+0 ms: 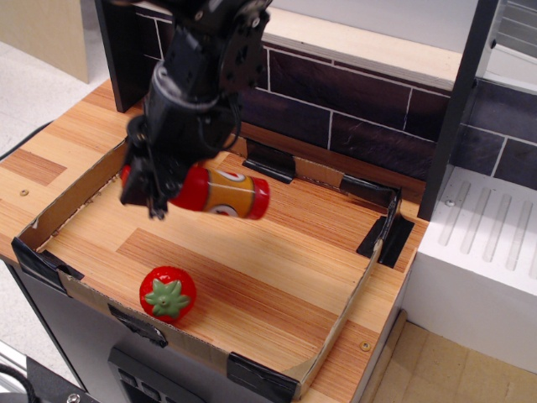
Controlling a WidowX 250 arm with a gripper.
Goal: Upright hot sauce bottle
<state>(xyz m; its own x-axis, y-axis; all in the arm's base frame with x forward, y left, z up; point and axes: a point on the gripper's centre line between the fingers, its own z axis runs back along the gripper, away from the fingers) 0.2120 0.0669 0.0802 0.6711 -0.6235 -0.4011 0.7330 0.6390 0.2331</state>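
I have the hot sauce bottle [216, 192] up in the air. My hand [151, 195] is closed on its thin end, on the left. The fat end points right and a little down. The bottle hangs over the left half of the cardboard tray [336, 332], not touching the wood. It lies almost flat on its side, so it is not standing yet.

I think I am in the middle of the job. The pick-up part looks done. The turning part is what I do now.

Next I need to tip the bottle so the fat end points straight down and the cap points up. Then I bring it down slowly onto the wood and let go. I must put it well away from the red tomato [168, 295], which sits near the front wall of the tray on the worktop [38, 151]. If I let go while it leans, it could fall over again.
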